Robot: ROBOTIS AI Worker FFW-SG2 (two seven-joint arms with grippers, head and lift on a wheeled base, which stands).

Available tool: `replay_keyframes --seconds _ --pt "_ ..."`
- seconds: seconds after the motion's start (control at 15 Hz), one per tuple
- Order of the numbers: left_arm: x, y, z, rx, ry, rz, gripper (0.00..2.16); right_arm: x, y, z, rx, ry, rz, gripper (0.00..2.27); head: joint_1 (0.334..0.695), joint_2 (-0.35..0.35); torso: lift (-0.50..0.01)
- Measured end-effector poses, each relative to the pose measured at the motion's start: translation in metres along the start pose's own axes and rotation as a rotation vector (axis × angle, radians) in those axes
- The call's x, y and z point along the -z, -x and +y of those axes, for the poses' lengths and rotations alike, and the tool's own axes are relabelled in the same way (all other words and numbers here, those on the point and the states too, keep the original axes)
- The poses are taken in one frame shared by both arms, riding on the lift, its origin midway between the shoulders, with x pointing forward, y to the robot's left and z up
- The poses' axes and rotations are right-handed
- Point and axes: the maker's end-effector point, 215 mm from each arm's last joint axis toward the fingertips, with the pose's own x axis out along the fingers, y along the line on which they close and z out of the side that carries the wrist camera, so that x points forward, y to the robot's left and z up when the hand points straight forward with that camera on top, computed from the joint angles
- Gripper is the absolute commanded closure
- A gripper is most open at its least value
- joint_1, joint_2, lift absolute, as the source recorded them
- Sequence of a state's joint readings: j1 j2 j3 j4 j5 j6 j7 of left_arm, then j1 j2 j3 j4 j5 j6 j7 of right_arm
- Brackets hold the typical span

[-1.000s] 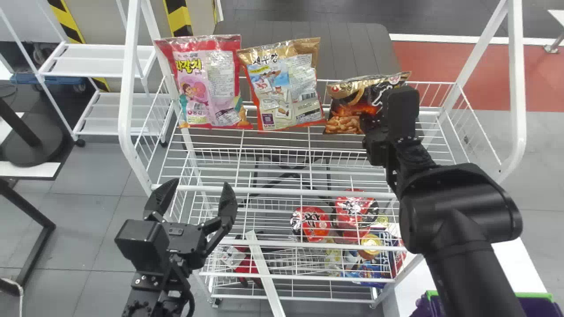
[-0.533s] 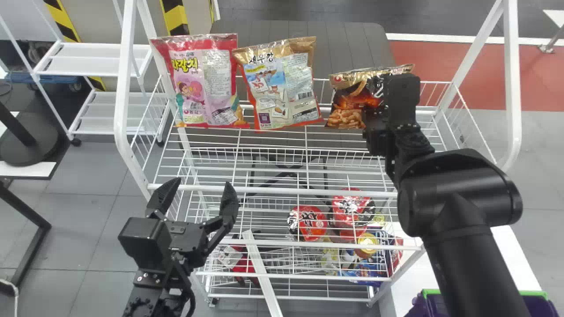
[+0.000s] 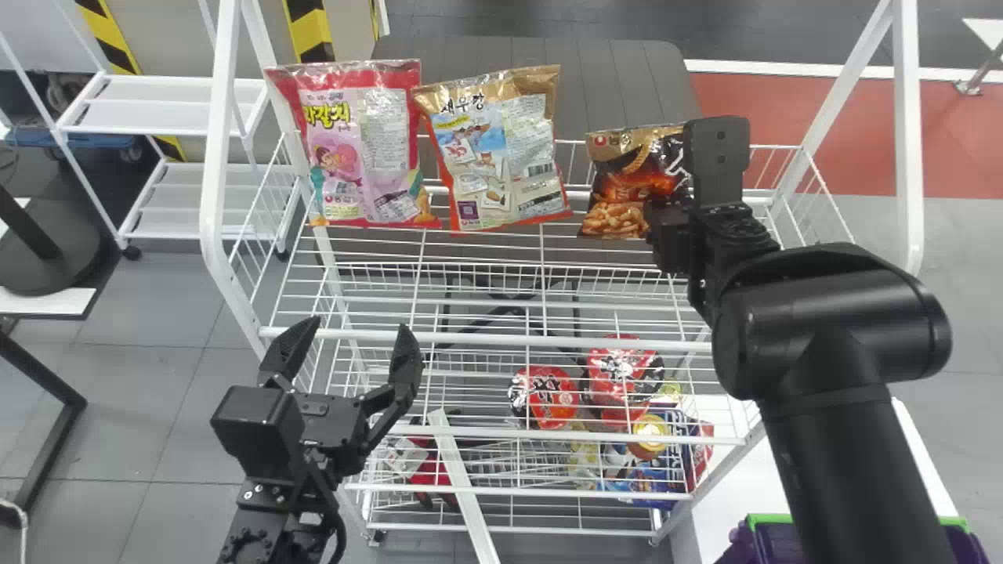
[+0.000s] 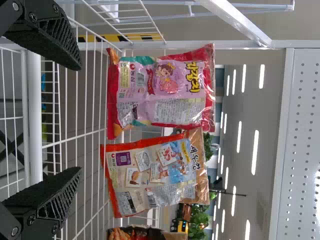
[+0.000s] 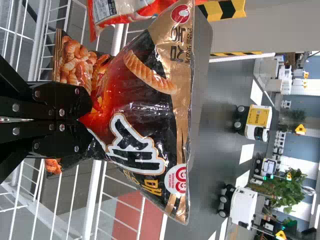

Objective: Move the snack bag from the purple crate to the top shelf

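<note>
- Crate (image 3: pixel 772 542), the purple one, is down at the near right, and the snack bag (image 5: pixel 135 115) is well clear of it, so the pickup half looks sorted.
- Left hand (image 3: pixel 358 323) is just parked out front with its fingers spread, nothing in it.
- Right arm (image 3: pixel 831 329) is doing the work. Its wrist has crept a bit farther forward over the last second, at the right end of the top shelf (image 3: pixel 486 335).
- Right hand (image 5: pixel 82 119) is pinching the snack bag low down, with the packet puffing out past the fingertips.
- Snack bag itself went up a touch, then dipped back, and now shows more of its front to the head cam. Reads like final positioning to me, not travel. Can't tell if its bottom edge is on the wires though, so I wouldn't call it placed. Next up I'd settle it, then let go gently, since it could slump.
- Pink bag (image 3: pixel 360 149) and gold-topped bag (image 3: pixel 501 149) haven't budged on the shelf. The new one's roughly lined up beside them with a gap, so it shouldn't knock them.
</note>
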State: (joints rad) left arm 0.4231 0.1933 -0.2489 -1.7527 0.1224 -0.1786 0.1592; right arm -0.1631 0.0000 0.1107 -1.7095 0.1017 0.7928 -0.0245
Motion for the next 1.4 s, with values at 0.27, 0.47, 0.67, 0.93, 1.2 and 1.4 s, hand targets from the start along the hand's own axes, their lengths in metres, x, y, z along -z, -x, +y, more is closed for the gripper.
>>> replay_keyframes --seconds 0.27,0.47,0.67,0.93,1.2,1.4 --pt "0.001 -0.001 -0.001 0.002 -0.002 0.001 0.1 0.001 0.002 -0.001 -0.001 -0.004 0.033 1.65 0.695 -0.037 0.0" --pt "0.0 -0.001 0.0 0.0 -0.003 -0.003 0.1 0.005 -0.004 0.002 -0.004 -0.011 0.04 1.65 0.695 -0.033 0.0" --pt "-0.003 -0.001 0.002 -0.005 -0.005 -0.013 0.1 0.004 -0.012 0.005 -0.014 -0.022 0.029 1.65 0.695 -0.028 0.0" --pt "-0.005 0.0 0.003 -0.005 -0.004 -0.022 0.1 0.005 -0.019 0.01 -0.026 -0.032 0.027 1.49 0.695 -0.021 0.0" --pt "-0.005 0.001 0.004 -0.007 -0.003 -0.023 0.1 0.007 -0.021 0.012 -0.035 -0.04 0.035 0.84 0.695 -0.019 0.0" --pt "-0.005 0.001 0.004 -0.006 -0.003 -0.023 0.1 0.008 -0.021 0.012 -0.034 -0.039 0.037 0.11 0.695 -0.019 0.0"
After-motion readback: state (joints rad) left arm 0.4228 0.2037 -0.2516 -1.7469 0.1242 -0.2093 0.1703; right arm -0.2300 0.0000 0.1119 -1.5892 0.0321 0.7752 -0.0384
